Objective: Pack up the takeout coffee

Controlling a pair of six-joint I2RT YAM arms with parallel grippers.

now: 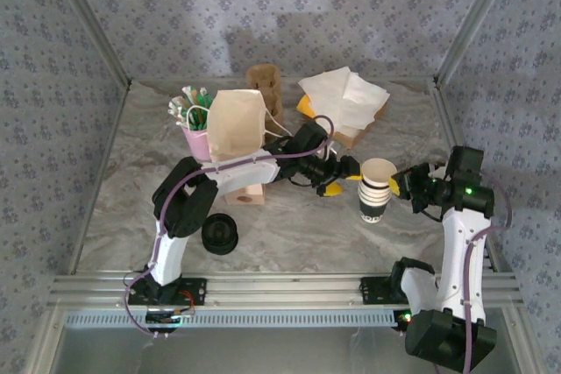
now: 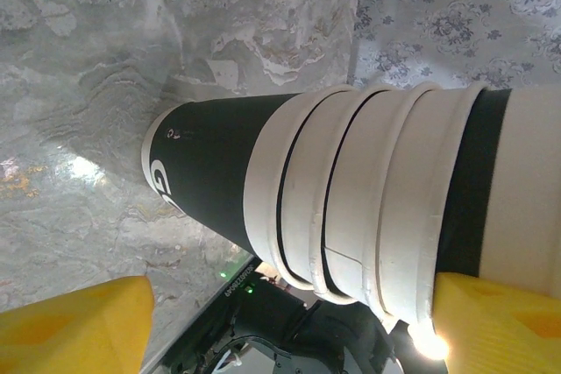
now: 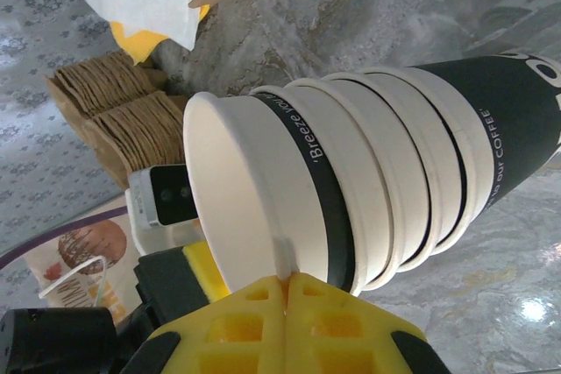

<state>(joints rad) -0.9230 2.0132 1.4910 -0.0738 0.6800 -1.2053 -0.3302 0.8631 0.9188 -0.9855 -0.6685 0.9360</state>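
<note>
Paper cups, pale at the rim with a dark band below, stand nested as one upright stack (image 1: 375, 201) on the marbled table (image 1: 298, 238), right of centre.

Top cup (image 1: 378, 170): lidless, mouth open. It lies directly at the right gripper (image 1: 398, 186).

- Right wrist view: the right gripper's yellow fingers (image 3: 254, 321) are pressed together, their tips against the rim of the top cup (image 3: 237, 190). The rim's seam runs down into the line where they meet. Cannot tell whether the paper wall is caught between them.
- Left gripper (image 1: 340, 174): just left of the stack, at mid height, jaws well apart.
- Left wrist view: one yellow finger (image 2: 70, 330) sits low left and the other low right, with the stack (image 2: 351, 190) lying across the gap ahead of them. The right-hand finger is close against the banded rims; contact cannot be judged. The left-hand one is apart from the stack.

Squat black lids (image 1: 219, 234) sit near the left arm's base, well apart from the stack. A brown paper bag (image 1: 237, 124) stands behind the left arm.
</note>
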